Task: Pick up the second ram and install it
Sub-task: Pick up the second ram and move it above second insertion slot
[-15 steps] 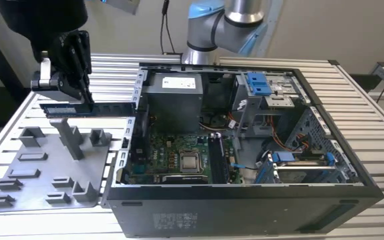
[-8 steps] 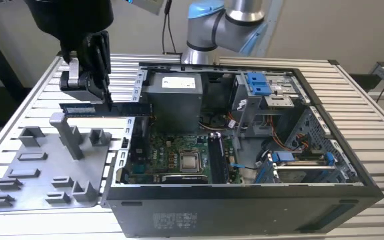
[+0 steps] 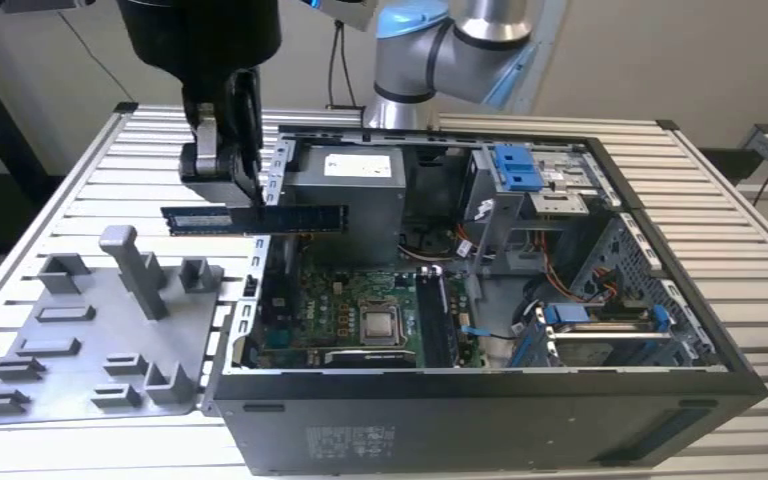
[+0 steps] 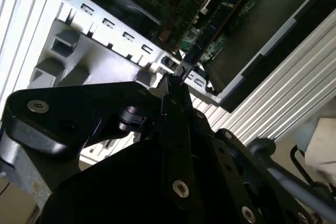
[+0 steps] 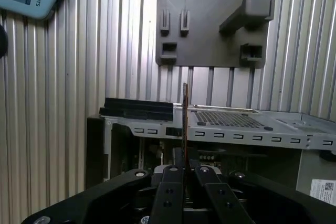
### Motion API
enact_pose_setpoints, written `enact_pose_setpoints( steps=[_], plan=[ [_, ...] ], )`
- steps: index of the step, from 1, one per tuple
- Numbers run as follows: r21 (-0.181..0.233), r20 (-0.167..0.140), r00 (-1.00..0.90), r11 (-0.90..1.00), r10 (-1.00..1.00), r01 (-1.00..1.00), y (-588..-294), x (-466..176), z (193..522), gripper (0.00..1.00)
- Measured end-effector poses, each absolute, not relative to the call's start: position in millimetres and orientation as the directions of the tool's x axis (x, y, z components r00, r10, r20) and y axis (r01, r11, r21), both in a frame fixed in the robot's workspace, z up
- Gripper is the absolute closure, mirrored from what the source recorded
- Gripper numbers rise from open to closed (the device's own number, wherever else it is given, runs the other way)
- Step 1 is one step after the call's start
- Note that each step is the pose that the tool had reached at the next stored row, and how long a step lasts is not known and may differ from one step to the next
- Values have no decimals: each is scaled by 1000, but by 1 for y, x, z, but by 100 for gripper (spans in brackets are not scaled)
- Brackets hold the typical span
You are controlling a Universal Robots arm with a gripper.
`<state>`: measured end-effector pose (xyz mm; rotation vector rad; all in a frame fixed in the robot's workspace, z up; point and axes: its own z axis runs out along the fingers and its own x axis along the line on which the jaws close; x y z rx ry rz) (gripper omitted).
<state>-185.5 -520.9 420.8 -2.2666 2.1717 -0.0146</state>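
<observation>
Second ram (image 5: 185, 114), edge-on in claw (image 5: 185, 169), lower part hidden between fingers (image 5: 170, 184)

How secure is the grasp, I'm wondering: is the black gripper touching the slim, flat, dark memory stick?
Touching. In the first wrist view the black gripper has both fingers closed against the faces of the slim dark memory stick, no gap.

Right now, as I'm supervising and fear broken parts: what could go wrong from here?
The second ram, clamped in the gripper, hangs across the case's side wall; lowering it there could strike that rim. The gripper pinches just a short stretch of the stick, so any knock might twist it.
</observation>
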Motion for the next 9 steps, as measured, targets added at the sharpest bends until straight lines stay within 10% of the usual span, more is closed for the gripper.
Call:
enact_pose_setpoints(
  steps=[9],
  plan=[
    [-8, 5, 41, -41, -999, -999, -521, -152, 421, 86]
  ],
)
